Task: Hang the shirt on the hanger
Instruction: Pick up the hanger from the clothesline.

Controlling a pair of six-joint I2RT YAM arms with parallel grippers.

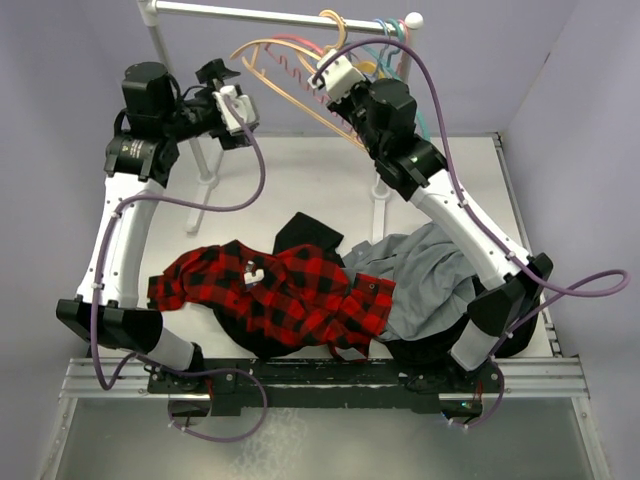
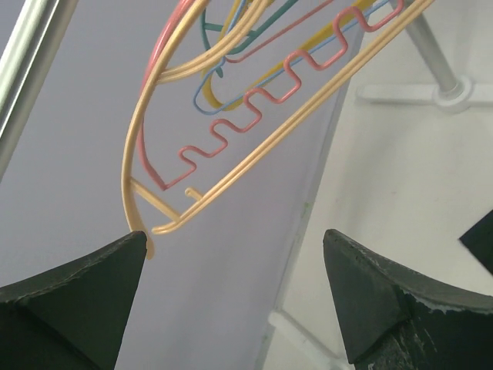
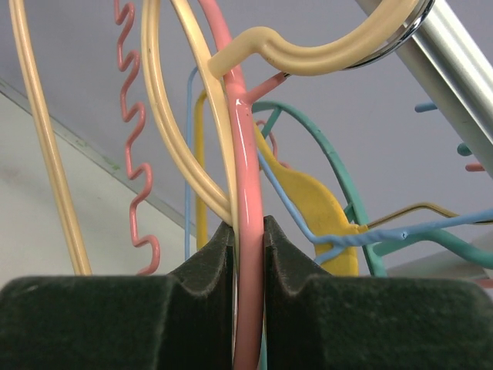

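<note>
Right wrist: right claw clamped on pink hanger; hanger wire beside it, maybe pinched too.
Left claw: wide open, empty, by hanger's tip, likely to steady it.
Hanger: hooked on rail, desk's far edge.
Shirt: heaped at near edge.

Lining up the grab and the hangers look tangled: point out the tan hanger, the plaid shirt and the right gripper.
tan hanger (image 3: 323, 63): right wrist view, its curved hook.
plaid shirt (image 1: 300, 295): top external view, mid-body.
right gripper (image 3: 247, 228): right wrist view, between fingertips clamping the pink hanger (image 3: 245, 154).
</note>
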